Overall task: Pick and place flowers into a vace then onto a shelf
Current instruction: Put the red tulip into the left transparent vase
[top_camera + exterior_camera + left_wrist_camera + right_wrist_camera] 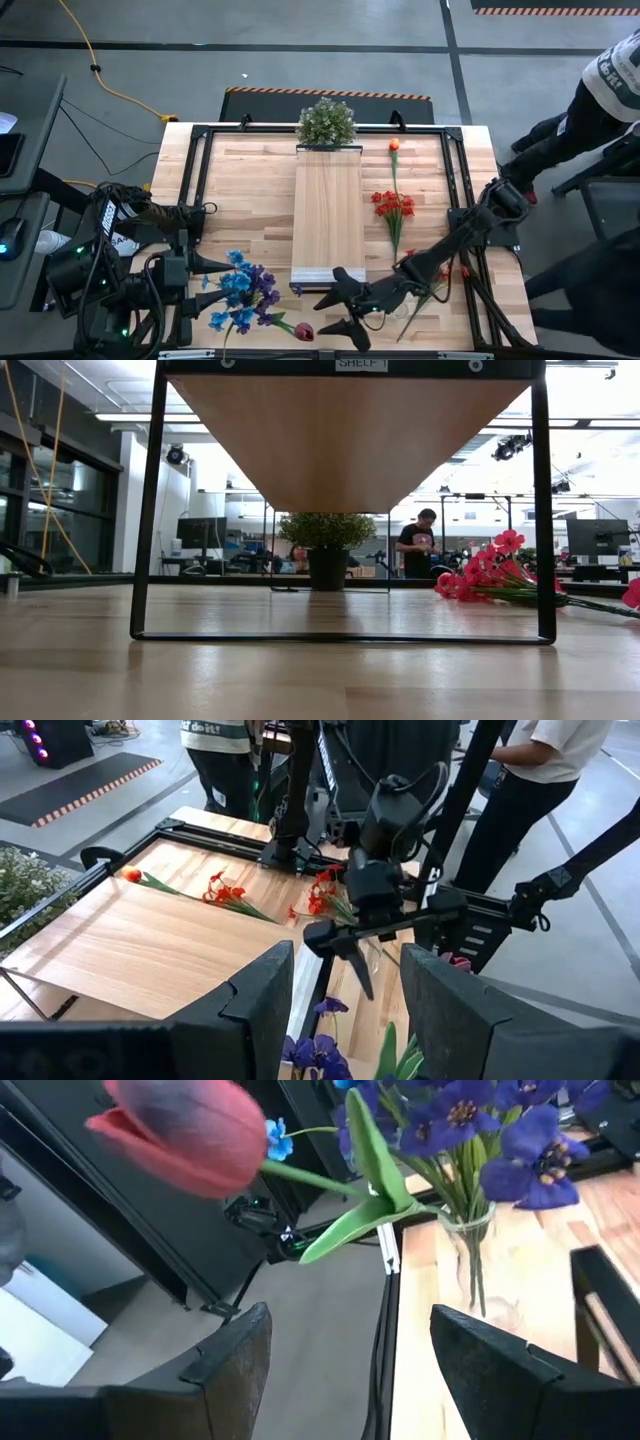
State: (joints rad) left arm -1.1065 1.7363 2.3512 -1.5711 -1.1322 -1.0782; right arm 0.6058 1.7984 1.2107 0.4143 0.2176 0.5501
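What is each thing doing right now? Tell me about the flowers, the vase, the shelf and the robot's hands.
Vase: upright, holding blue flowers.
Tulip: also in the vase.
Red flowers: lying on the table.
Shelf: nothing on top.
Left hand: open, empty.
Right hand: open, empty.

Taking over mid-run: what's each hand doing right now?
Left hand: open, empty, beside the blue flowers.
Right hand: open, empty, near the dark red tulip.
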